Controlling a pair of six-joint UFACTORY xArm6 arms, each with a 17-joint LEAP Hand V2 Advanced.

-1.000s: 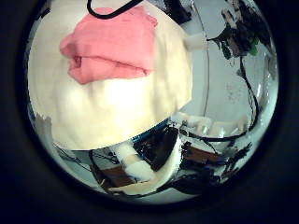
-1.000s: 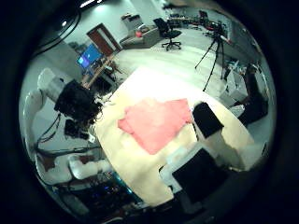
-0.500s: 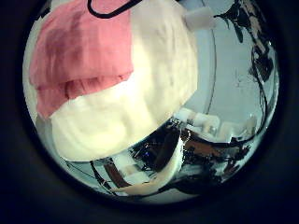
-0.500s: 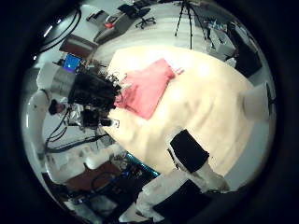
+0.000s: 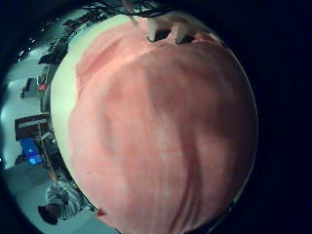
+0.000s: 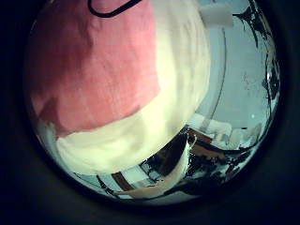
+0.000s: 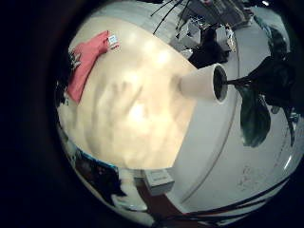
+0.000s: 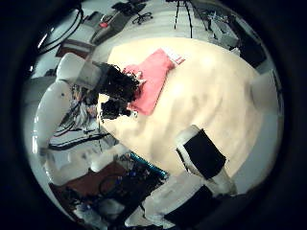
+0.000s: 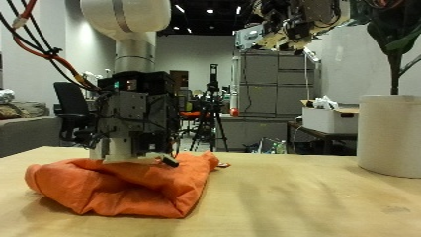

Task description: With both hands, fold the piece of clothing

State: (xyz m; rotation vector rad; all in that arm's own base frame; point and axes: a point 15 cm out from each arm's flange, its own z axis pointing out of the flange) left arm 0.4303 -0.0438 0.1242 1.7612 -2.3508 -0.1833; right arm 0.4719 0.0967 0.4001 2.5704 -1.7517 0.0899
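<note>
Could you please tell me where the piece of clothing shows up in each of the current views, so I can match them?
Outside view: the orange-pink piece of clothing lies crumpled on the table, under the left hand.
Left little finger side: fills most of the view.
Left thumb side: close, on the cream table.
Right little finger side: small, at the table's far edge.
Right thumb side: beside the left hand.
Shared landmark: the cream table.

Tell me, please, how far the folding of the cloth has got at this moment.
Done: the orange cloth lies on the table as a bunched, roughly doubled heap, not a flat, neat fold. In hand: the left robot hand is down on top of the cloth; whether it grips cannot be seen. The right robot hand hangs high above the table, away from the cloth. Left: probably a tidy fold using both hands.
</note>
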